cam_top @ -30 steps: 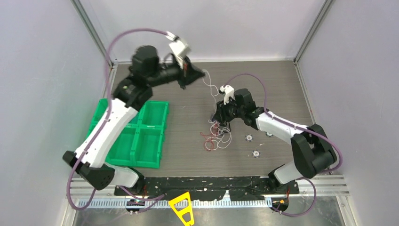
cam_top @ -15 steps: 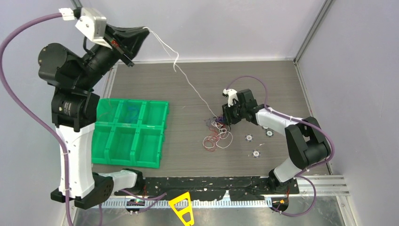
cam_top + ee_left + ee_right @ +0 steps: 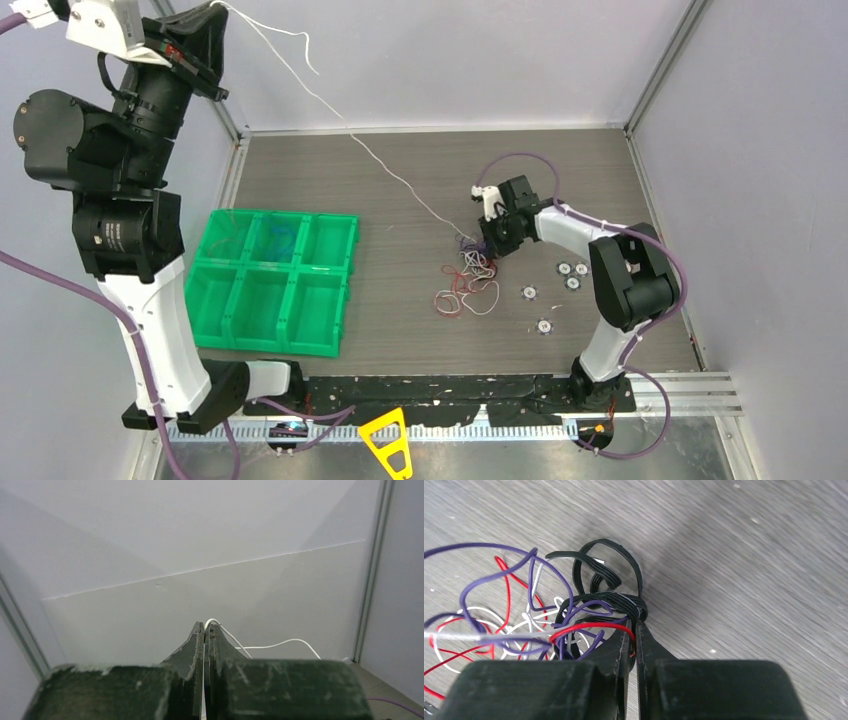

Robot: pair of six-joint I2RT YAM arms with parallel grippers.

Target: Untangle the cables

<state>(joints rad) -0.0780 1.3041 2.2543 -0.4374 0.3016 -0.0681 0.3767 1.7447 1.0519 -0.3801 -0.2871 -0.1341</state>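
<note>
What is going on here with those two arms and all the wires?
The robot is untangling wires. The left gripper, raised high at the far left, is shut on a white wire that stretches down to the tangle on the table. The right gripper is shut at the tangle's edge, apparently on its black coil, anchoring it.

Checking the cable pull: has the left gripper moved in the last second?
Yes. The left gripper went up and left in the top view, farther from the tray.
</note>
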